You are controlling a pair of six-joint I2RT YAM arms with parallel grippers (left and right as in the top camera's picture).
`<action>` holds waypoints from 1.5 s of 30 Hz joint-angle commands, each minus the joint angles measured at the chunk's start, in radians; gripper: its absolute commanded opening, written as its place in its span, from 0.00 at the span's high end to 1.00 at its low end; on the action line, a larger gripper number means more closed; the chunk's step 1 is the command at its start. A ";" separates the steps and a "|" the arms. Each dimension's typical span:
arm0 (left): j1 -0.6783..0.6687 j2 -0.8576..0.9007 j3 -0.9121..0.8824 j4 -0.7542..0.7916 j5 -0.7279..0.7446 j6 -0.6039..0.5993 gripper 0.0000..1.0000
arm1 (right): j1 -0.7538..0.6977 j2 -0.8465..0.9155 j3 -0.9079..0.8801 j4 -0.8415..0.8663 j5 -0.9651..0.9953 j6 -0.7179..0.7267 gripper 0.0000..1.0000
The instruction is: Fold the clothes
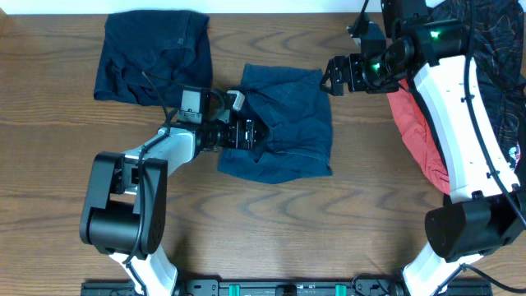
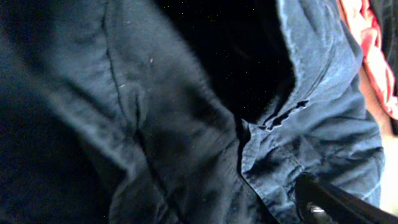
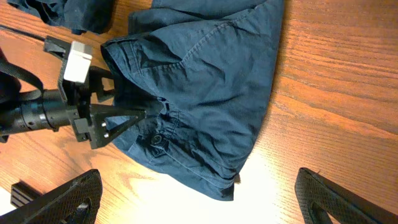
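The left tool (image 1: 253,131) is open at the left edge of the navy shorts (image 1: 292,123), which lie crumpled mid-surface (image 1: 271,222). The right tool (image 1: 331,76) hangs released by their upper right corner. The cloth looks light and limp, so take it by hems or corners.

Bench notes, non-task items only. The wooden table (image 1: 345,222) is brown with its grain running left to right. A red cloth (image 1: 404,119) lies crumpled at my right-hand edge. A dark fabric with thin reddish line pattern (image 1: 493,49) lies heaped at the far right corner, touching the red cloth. A black rail with green fittings (image 1: 271,288) runs along the near edge.
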 commanded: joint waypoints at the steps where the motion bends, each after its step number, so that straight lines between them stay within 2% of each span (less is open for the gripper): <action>1: -0.053 0.039 0.008 0.015 -0.002 0.000 0.08 | -0.004 0.007 -0.002 0.004 -0.010 -0.013 0.03; 3: -0.097 0.039 0.008 0.046 -0.003 0.001 0.17 | -0.004 0.007 -0.002 0.003 -0.010 -0.013 0.04; 5: -0.149 0.040 0.008 0.090 -0.007 0.001 0.32 | -0.004 0.007 -0.002 0.000 -0.006 -0.013 0.04; 6: -0.166 0.040 0.008 0.106 -0.009 0.001 0.43 | -0.004 0.007 -0.002 -0.002 -0.003 -0.013 0.04; 8: -0.202 0.039 0.008 0.140 -0.023 0.000 0.81 | -0.004 0.007 -0.002 -0.013 0.012 -0.013 0.04; 10: -0.228 0.040 0.008 0.168 -0.052 -0.027 0.93 | -0.005 0.007 -0.002 -0.026 0.033 -0.013 0.05; 14: -0.228 0.039 0.008 0.210 -0.090 -0.160 0.94 | -0.014 0.007 -0.002 -0.047 0.064 -0.013 0.06; 19: -0.176 0.014 0.009 0.291 -0.089 -0.434 0.94 | -0.032 0.007 -0.002 -0.047 0.064 -0.013 0.07; 22: -0.148 -0.028 0.009 0.328 -0.089 -0.530 0.94 | -0.038 0.009 -0.002 -0.037 0.064 -0.009 0.08; 31: -0.080 -0.223 0.009 0.401 -0.090 -0.642 0.94 | -0.038 0.012 -0.043 0.006 0.064 -0.005 0.09; 39: -0.049 -0.381 0.010 0.418 -0.144 -0.642 0.94 | -0.040 0.012 -0.151 0.091 0.064 0.016 0.09; 45: -0.018 -0.416 0.028 0.422 -0.146 -0.643 0.94 | -0.040 0.012 -0.245 0.163 0.064 0.026 0.09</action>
